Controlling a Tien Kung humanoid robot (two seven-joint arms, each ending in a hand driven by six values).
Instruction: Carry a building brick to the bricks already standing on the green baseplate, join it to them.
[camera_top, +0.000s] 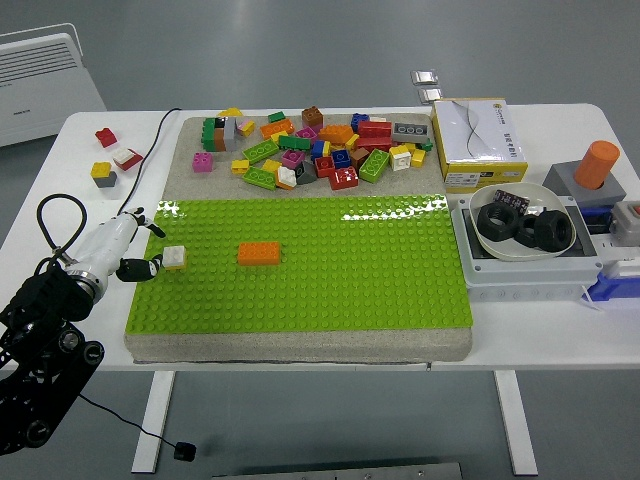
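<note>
Baseplate (330, 270) open apart from orange and white bricks.

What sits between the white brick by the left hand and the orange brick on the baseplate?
Nothing: in the head view, only bare green baseplate studs separate the white brick, by the left hand, from the orange brick.

Left hand (140, 266) reaches in low from the left, fingertips spread wide.
</note>
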